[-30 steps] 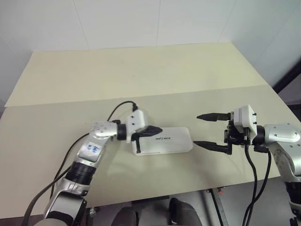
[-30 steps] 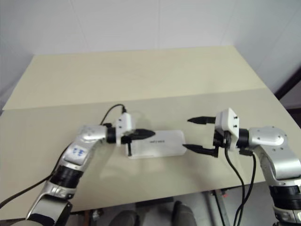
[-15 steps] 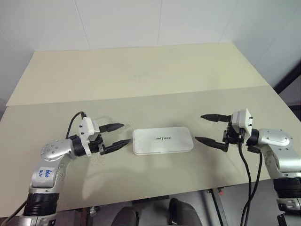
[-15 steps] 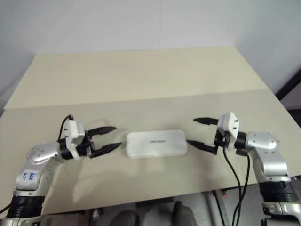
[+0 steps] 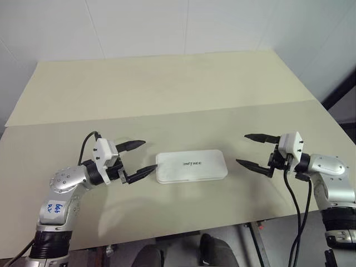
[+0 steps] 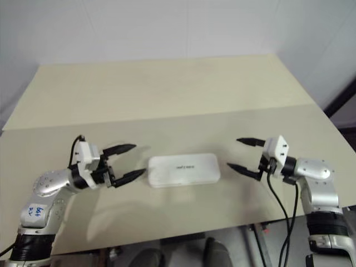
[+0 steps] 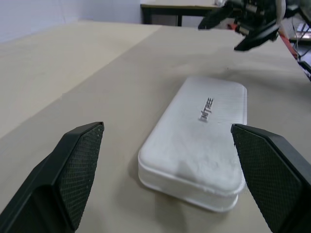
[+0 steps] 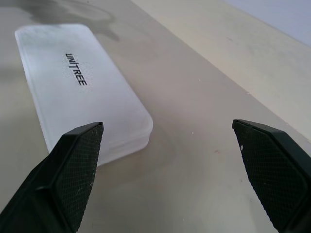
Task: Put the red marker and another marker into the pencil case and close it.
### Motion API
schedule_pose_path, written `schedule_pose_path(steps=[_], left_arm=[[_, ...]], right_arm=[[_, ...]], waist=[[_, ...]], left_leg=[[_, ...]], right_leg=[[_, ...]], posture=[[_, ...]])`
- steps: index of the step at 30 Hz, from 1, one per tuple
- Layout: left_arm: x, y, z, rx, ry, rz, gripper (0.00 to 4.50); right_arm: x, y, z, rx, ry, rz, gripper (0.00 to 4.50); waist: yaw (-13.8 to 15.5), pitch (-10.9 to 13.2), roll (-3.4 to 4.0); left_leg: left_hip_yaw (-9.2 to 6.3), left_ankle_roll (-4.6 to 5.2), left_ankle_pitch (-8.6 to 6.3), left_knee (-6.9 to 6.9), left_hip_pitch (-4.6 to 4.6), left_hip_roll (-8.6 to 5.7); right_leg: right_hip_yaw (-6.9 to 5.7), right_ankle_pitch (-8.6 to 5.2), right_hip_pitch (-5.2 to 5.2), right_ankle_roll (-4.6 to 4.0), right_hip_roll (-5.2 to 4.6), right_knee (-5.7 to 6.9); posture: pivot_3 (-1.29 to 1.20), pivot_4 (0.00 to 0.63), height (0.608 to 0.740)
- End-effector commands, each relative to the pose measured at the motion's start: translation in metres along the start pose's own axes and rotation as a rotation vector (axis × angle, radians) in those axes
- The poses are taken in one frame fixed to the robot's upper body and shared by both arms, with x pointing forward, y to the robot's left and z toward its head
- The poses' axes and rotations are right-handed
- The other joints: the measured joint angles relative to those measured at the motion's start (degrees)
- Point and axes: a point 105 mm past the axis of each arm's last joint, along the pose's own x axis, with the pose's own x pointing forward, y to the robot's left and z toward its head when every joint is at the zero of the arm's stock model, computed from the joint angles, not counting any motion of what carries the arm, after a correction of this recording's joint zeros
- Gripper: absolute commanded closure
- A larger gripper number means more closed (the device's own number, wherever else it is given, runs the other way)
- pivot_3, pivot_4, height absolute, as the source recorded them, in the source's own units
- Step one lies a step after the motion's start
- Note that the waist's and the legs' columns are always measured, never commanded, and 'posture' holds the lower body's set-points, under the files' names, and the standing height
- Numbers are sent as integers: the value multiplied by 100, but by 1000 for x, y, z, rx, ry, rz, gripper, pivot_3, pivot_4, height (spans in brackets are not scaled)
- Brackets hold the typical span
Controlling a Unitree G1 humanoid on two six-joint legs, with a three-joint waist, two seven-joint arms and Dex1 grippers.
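The white pencil case lies shut and flat on the table, its dark lettering facing up; it also shows in the wrist views. My left gripper is open just off the case's left end, fingers pointing at it, nothing between them. My right gripper is open a little off the case's right end, also pointing at it and holding nothing. The red marker and the other marker are out of view.
The beige table has a seam running across it behind the case, with a paler far half. Its front edge runs close below the arms. Black cables trail from both wrists.
My left gripper has let go of the case's left end, pulled back to the left and opened. My right gripper has drifted slightly right and lower, still open. The case has stayed put.
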Motion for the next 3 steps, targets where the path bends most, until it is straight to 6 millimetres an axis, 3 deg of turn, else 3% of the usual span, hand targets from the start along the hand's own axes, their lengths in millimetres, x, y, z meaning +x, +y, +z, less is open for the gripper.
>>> schedule_pose_path(steps=[1, 3], left_arm=[[3, -5, 10, 56, -23, -15, 7], [2, -7, 10, 60, -20, -14, 7]], right_arm=[[3, -5, 10, -40, -32, -3, 0], [6, -6, 10, -39, -34, 2, 0]], waist=[[-6, 0, 0], [-8, 0, 1]], left_leg=[[0, 0, 0, 0, 0, 0], [0, 0, 0, 0, 0, 0]], right_leg=[[-1, 0, 0, 0, 0, 0], [0, 0, 0, 0, 0, 0]], posture=[[0, 150, 740], [0, 150, 740]])
